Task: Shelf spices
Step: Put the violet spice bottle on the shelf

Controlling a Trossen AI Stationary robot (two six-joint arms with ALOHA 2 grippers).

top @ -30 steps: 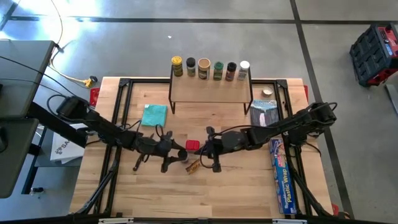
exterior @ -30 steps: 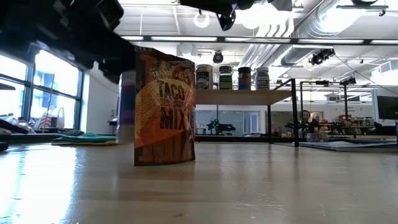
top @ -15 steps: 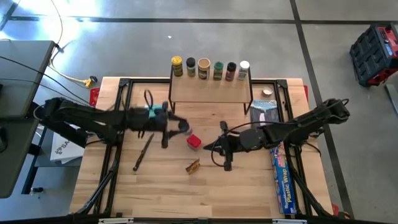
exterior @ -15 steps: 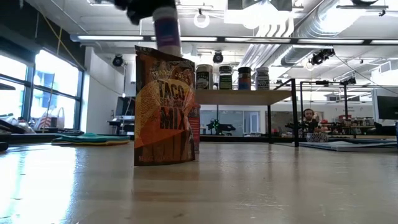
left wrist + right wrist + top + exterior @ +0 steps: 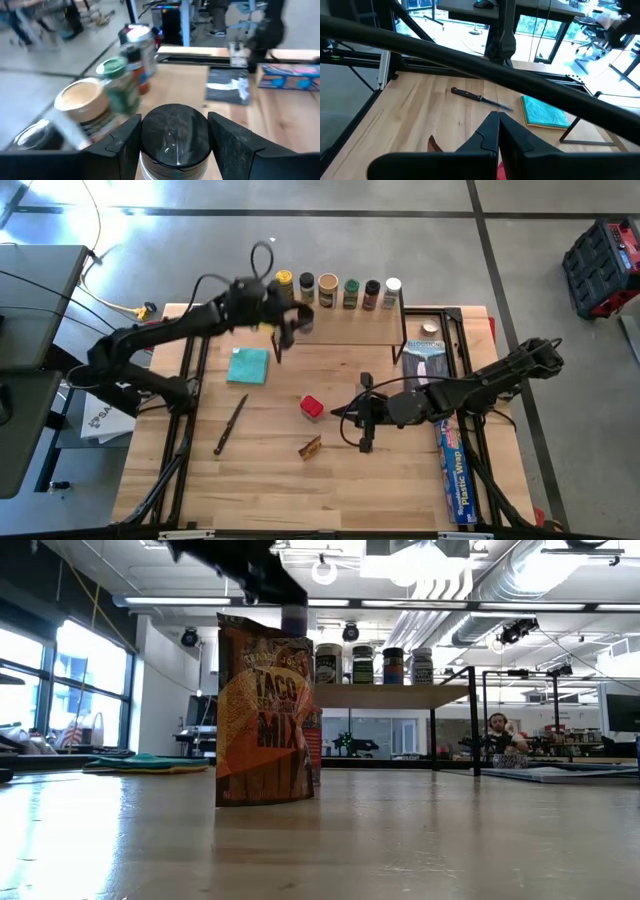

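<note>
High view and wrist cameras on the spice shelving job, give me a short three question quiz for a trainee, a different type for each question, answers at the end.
1. True or false: the taco mix packet stands upright on the table.
2. What does the left gripper hold? A) a knife B) a black-lidded jar C) a teal cloth
3. Fill in: the right gripper, out over the middle of the table, is ___ (open or shut).

Key: 1 true; 2 B; 3 shut, and empty.
</note>
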